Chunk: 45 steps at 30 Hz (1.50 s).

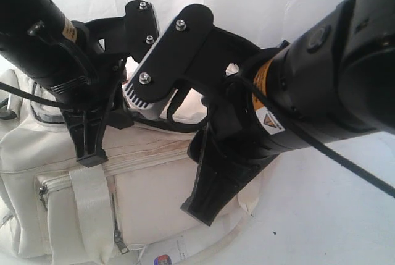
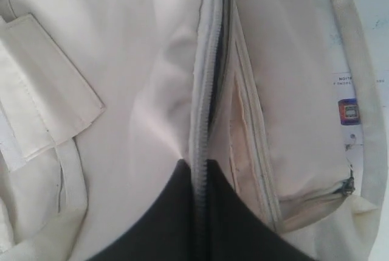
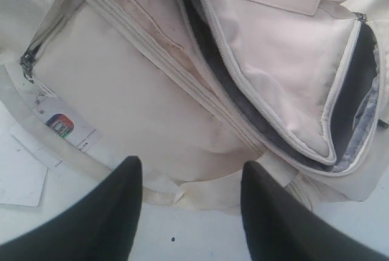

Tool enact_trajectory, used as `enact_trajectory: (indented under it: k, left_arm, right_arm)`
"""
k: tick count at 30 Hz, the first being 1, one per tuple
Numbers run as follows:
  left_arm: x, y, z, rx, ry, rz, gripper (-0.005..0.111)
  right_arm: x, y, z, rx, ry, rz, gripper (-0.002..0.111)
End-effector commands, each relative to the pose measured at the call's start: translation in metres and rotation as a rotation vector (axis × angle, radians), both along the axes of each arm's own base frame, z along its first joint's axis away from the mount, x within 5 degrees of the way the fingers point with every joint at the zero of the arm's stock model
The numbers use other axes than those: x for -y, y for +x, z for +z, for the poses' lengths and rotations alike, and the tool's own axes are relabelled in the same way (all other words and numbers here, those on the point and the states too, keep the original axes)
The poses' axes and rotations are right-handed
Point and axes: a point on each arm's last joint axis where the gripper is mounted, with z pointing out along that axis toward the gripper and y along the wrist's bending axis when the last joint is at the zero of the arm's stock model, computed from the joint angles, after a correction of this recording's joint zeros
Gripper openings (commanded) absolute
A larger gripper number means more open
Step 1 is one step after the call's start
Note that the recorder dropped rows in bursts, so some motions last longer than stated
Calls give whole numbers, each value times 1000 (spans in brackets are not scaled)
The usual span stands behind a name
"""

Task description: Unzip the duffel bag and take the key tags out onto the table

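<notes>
Exterior view. Both arms are crowded over the duffel bag (image 1: 148, 197), which sits on the table (image 1: 321, 228). The left gripper (image 1: 91, 157) slants down onto the bag's top seam. The right gripper (image 1: 200, 206) hangs off the bag's near side. A paper label (image 1: 162, 259) pokes out at the lower edge. No key tags in sight.

Left wrist view. The jaws are pinched together on the main zipper (image 2: 203, 90); its grey teeth run straight between the fingers. The slider itself is hidden, so I cannot tell whether they have it or only the tape. Beyond the fingers the track gapes slightly, dark inside.

Right wrist view. The fingers are spread apart with nothing between them, poised over the bag's edge and the white tabletop. The main opening shows a strip of dark lining (image 3: 243, 112). It carries on round the bag's end, and only lining shows in it. No tags appear there.

Risks, as I judge them:
- If the left jaws hold tape rather than the slider, a pull would slip off or bunch the fabric.
- With the right gripper not bracing anything, the soft bag could drag along instead of unzipping.
- The tags may sit in another pocket.
</notes>
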Motion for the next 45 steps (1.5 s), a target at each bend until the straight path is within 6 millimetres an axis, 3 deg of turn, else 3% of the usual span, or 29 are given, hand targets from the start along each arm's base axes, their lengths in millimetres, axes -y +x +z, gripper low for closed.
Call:
enact_trajectory:
  k: [1, 4, 6, 8, 12, 15, 19, 22, 29, 33, 39, 45]
  left_arm:
    - [4, -3, 4, -18, -65, 7, 9]
    - [6, -1, 5, -1, -83, 8, 30]
    - [7, 1, 7, 22, -105, 9, 36]
    - [8, 1, 7, 28, -111, 9, 33]
    - [7, 0, 6, 24, -95, -1, 2]
    - [4, 3, 6, 70, -54, -23, 0]
    - [-6, 20, 12, 265, 50, 44, 0]
    - [-17, 35, 21, 417, 87, 132, 0]
    - [-49, 85, 39, 702, -35, 206, 0]
    - [-76, 125, 24, 759, -68, 254, 0]
    - [-110, 168, -5, 812, -69, 260, 0]
    - [-135, 198, -1, 925, -85, 269, 0]
  right_arm:
    - [2, 0, 1, 5, 6, 0, 47]
    - [2, 0, 1, 5, 6, 0, 47]
    - [1, 0, 1, 6, 8, 1, 47]
    - [1, 0, 1, 7, 9, 2, 47]
    - [1, 0, 1, 7, 9, 2, 47]
    - [1, 0, 1, 7, 9, 2, 47]
    - [1, 0, 1, 7, 9, 2, 47]
    - [1, 0, 1, 7, 9, 2, 47]
    - [1, 0, 1, 1, 19, -7, 47]
    - [1, -1, 1, -16, 31, -22, 47]
    - [1, -1, 1, -45, 62, -68, 47]
    - [0, -1, 1, -61, 94, -98, 47]
